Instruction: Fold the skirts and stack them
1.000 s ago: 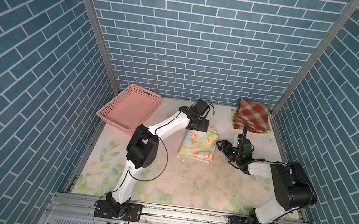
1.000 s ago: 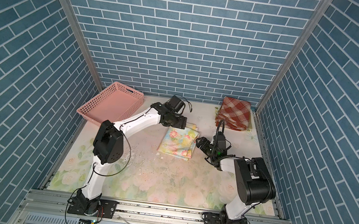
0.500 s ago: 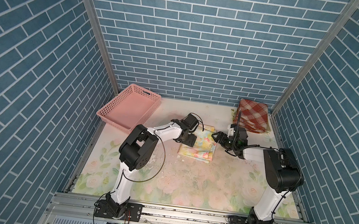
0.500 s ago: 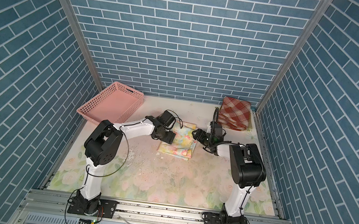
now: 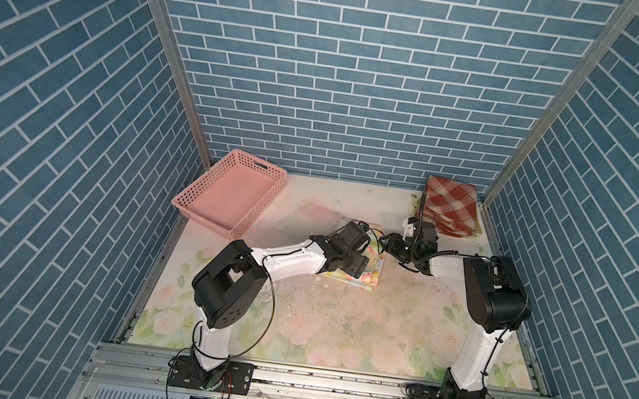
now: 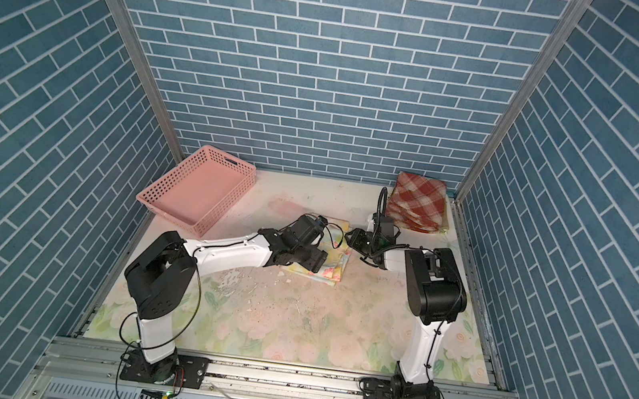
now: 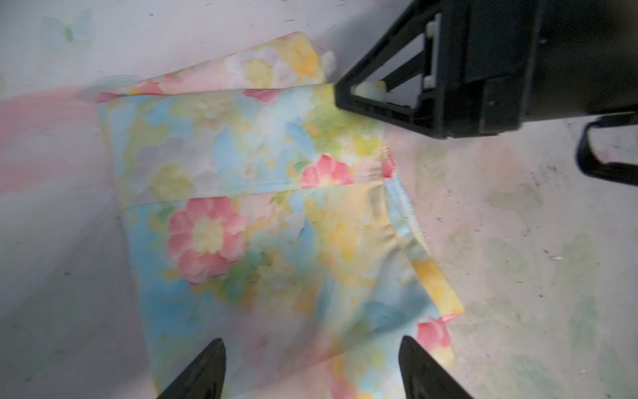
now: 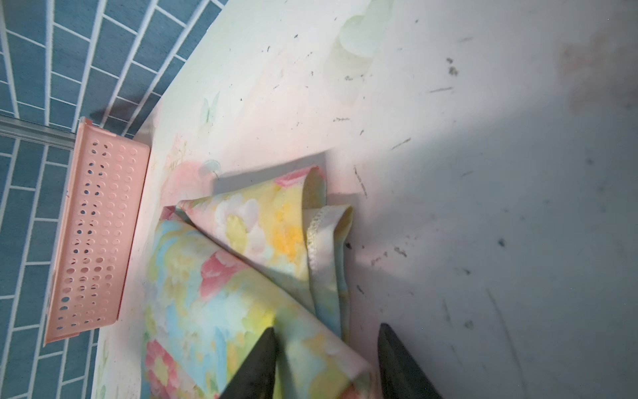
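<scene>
Looking down in both top views, the pastel floral skirt (image 5: 374,264) (image 6: 336,265) lies folded on the tabletop (image 5: 334,328) (image 6: 293,323), near the middle and toward the back. The left hand (image 5: 359,268) (image 6: 312,260) sits low over the skirt's near-left part and hides much of it. The right hand (image 5: 389,245) (image 6: 352,239) reaches in from the right and meets the skirt's far right edge. The plaid skirt (image 5: 450,209) (image 6: 417,205) lies folded on top of a pile in the back right corner, well apart from both hands. The pink basket (image 5: 204,221) (image 6: 177,217) stands at the back left, flat on the tabletop.

From the left wrist, the floral skirt (image 7: 241,207) shows a straight fold across its middle and a loose corner turned up at its far end. The left hand (image 7: 312,342) is released: its two fingers stand wide apart above the cloth, gripping nothing. One finger of the right hand (image 7: 379,114) rests at the skirt's far corner.

From the right wrist, the right hand (image 8: 326,331) straddles a folded edge of the skirt (image 8: 214,297). Cloth lies between its fingers (image 8: 259,362), but whether they pinch it I cannot tell. The basket (image 8: 96,235) stands beyond the skirt, by the tiled wall.
</scene>
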Available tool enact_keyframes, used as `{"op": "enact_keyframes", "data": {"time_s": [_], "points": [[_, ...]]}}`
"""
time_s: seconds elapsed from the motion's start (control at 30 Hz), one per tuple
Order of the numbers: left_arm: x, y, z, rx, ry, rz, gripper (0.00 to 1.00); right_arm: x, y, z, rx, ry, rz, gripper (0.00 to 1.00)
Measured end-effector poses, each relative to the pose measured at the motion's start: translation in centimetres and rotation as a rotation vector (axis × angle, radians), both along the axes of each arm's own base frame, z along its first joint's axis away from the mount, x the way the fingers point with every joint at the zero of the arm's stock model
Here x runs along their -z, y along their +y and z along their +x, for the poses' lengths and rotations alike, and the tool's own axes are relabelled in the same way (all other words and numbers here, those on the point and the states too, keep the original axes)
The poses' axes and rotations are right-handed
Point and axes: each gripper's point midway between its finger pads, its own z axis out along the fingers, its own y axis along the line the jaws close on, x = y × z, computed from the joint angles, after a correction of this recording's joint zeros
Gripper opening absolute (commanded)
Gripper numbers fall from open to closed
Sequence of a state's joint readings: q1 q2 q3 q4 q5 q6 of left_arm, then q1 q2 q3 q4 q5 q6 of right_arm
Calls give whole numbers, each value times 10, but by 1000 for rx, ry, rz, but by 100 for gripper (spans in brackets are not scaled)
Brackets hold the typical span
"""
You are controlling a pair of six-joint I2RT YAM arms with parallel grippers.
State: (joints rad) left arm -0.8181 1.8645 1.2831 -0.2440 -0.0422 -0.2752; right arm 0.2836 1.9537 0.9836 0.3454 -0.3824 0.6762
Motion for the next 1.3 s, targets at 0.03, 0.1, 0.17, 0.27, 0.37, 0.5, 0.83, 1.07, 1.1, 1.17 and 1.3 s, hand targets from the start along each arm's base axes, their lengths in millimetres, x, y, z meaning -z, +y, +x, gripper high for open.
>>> {"op": "enact_keyframes", "data": {"time_s": [0.03, 0.1, 0.17, 0.27, 0.37, 0.5, 0.83, 1.07, 1.1, 1.17, 1.3], "points": [[2, -6, -2, 5, 6, -17, 78, 1, -1, 0, 4, 6, -1, 35], [9, -18, -4, 9, 21, -56, 75, 3, -4, 0, 11, 15, -1, 32], [20, -25, -4, 0, 40, -84, 73, 4, -6, 0, 16, 19, 1, 30], [43, -25, -9, -21, 83, -101, 72, 5, -7, 0, 17, 22, 2, 30], [56, -22, -14, -40, 101, -121, 72, 5, -7, 0, 16, 24, 3, 31], [54, -26, -12, -54, 97, -164, 71, 4, -7, 1, 13, 21, 7, 42], [30, -28, -16, -12, 103, -179, 79, -12, -18, -10, -111, -2, -154, 84], [-34, -10, 14, -53, 32, -241, 80, -58, -8, 3, -322, -120, -270, 88], [-36, -5, 18, -63, 29, -241, 80, -66, -6, 7, -349, -147, -279, 88], [-35, 7, 25, -86, 31, -228, 80, -84, 1, 15, -418, -208, -297, 88], [-21, 16, 22, -91, 56, -201, 80, -98, 11, 32, -531, -272, -337, 88]]}}
